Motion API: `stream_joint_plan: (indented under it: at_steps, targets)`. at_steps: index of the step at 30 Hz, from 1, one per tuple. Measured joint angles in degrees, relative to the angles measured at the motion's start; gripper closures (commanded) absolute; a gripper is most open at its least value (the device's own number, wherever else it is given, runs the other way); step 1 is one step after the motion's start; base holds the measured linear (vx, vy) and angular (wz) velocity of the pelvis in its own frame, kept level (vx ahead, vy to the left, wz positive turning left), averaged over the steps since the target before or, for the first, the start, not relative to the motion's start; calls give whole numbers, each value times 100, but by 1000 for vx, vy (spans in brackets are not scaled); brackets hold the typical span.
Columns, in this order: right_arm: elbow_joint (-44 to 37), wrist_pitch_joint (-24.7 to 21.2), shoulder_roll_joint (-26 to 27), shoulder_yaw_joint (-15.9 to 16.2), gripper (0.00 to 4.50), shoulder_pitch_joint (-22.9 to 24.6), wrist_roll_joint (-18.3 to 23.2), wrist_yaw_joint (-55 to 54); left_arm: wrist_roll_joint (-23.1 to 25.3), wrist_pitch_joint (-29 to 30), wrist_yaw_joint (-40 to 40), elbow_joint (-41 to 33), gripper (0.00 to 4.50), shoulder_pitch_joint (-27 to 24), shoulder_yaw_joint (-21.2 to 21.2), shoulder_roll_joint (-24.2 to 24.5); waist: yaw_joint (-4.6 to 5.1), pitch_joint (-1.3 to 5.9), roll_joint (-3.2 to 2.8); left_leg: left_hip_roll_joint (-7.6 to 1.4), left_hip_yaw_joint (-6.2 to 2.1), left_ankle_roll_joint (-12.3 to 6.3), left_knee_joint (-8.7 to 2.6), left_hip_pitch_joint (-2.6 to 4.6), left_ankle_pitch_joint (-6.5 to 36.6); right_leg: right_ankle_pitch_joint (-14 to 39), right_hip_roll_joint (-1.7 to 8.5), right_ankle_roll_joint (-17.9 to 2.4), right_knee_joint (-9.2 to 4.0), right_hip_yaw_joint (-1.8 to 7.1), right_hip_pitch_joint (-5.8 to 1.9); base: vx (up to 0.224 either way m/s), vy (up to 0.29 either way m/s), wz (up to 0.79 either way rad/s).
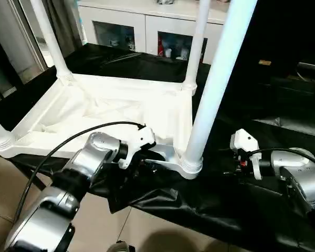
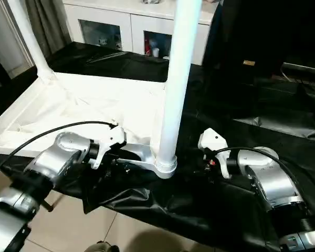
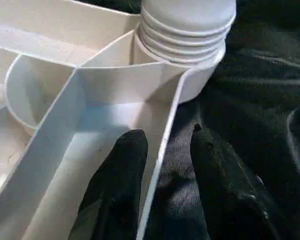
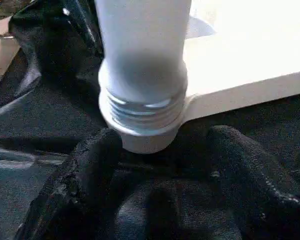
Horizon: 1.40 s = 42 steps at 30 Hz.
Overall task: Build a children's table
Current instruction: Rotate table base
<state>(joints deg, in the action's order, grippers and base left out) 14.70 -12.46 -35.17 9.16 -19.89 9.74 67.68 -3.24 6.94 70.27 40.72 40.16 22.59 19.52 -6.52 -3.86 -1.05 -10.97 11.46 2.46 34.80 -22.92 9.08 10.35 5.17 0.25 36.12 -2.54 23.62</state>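
Note:
The children's table (image 1: pixel 110 110) lies upside down on a black cloth, white ribbed underside up. Its tube legs stand in the corner sockets; the nearest leg (image 1: pixel 215 89) rises from the near right socket (image 1: pixel 191 165). My left gripper (image 3: pixel 167 150) is at the table's near rim (image 3: pixel 165 130), just left of that socket. One black finger (image 3: pixel 125 170) is inside the rim wall and the other outside, with thin gaps showing. My right gripper (image 4: pixel 165 137) is open on the cloth right of the socket (image 4: pixel 142 120), and its fingers (image 4: pixel 95 165) stand apart from the socket.
The black cloth (image 1: pixel 241 210) covers the work surface and hangs over its near edge above the tiled floor (image 1: pixel 0 184). A white glass-door cabinet (image 1: pixel 147 26) stands behind. Two more legs (image 1: pixel 50 37) (image 1: pixel 197 42) rise at the far corners. Dark furniture (image 1: pixel 283 52) fills the right.

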Motion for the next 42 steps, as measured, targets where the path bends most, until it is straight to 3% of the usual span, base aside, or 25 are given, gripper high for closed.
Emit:
stream_joint_plan:
  at_steps: [8, 15, 21, 25, 27, 30, 38, 39, 42]
  targets:
    - [-244, -101, -125, -1, 125, 160, 67, 5, 163, -246, 154, 652, 371, 330, -23, 0, -19, 7, -14, 1, -4, 0, 1, 4, 0, 4, 5, 13, -16, -9, -26, 0, 0, 0]
    - [-338, -160, -111, 0, 125, 198, 108, -5, 200, -412, 311, 1030, 385, 498, -27, -59, -34, 15, -29, 1, -5, 0, -2, 11, 0, -9, 7, -10, -24, -14, -40, 0, 0, 0]
    - [-334, -262, 200, 5, 86, 213, 118, -341, 423, -408, -537, 1153, 392, 593, -62, -376, -28, 20, -36, 4, -4, 0, -1, 36, 0, 6, 10, 15, -38, -13, -64, 0, 0, 0]
    - [-211, -241, 426, -36, 45, 237, 109, -761, 410, 156, -1488, 887, 405, 493, -391, -663, 149, 18, -28, 8, -19, 0, -3, 61, 0, 3, 15, 13, -69, -28, -63, 3, 4, -5]
    - [-152, -239, 476, -83, 35, 263, 106, -879, 406, 227, -1674, 612, 418, 320, -465, -677, 183, 21, -15, 6, -36, 1, -21, 73, 0, -3, 16, 15, -95, -50, -60, 5, 8, -9]
    - [-26, -177, 561, -163, 3, 263, 60, -1091, 396, 190, -1689, 240, 442, 80, -477, -682, 176, 23, -10, 0, -62, 2, -29, 76, 1, -8, 16, 12, -110, -87, -59, 0, 0, 0]
    - [203, 76, 738, -202, 0, 181, -6, -1468, 475, 3, -1548, -435, 447, -325, -366, -594, 87, 34, -25, -5, -58, 3, -69, 78, 1, -15, 17, -3, -106, -101, -57, 0, 0, 0]
    - [217, 93, 738, -202, 0, 173, -27, -1477, 471, -8, -1527, -460, 403, -346, -367, -581, 84, 34, -25, -5, -58, 3, -70, 78, 2, -14, 17, -2, -107, -102, -57, 0, 0, 0]
    - [224, 154, 750, -202, 0, 161, -60, -1490, 421, -103, -1494, -473, 392, -391, -409, -536, 85, 30, -17, -5, -56, 4, -70, 79, 1, -15, 18, -1, -106, -101, -57, 0, 0, 0]
